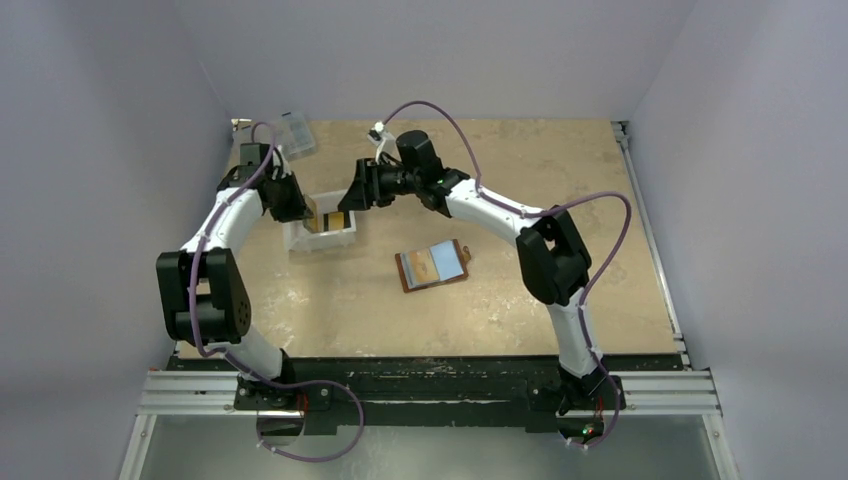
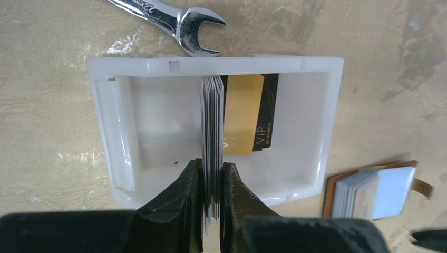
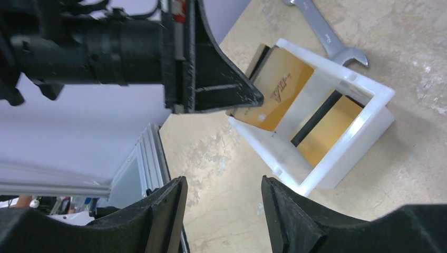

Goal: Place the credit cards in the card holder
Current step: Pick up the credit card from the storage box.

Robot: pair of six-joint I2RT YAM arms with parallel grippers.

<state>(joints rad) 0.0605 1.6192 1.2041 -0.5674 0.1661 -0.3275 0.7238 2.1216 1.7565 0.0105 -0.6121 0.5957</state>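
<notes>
The card holder [image 1: 432, 266] lies open on the surface [image 1: 560, 180], near and right of the tray [image 2: 211, 66]. Over that tray the left tool [image 2: 212, 184] is clamped on a stack of cards [image 2: 212, 116] held on edge, their long axis running straight out from it. The right tool [image 3: 224, 205], jaws apart and empty, faces them from the right.

The top edge is cutting off the wrench [image 2: 179, 21] handle in both wrist views. The left gripper [image 2: 212, 179] is covering the near end of the card stack [image 2: 212, 121], which is screening part of the gold card [image 2: 243, 113]. The holder [image 2: 371, 190] is showing cards too blurred to count. From above, the left gripper and the right gripper [image 1: 348, 193] are masking only small parts of the tray [image 1: 322, 243].
</notes>
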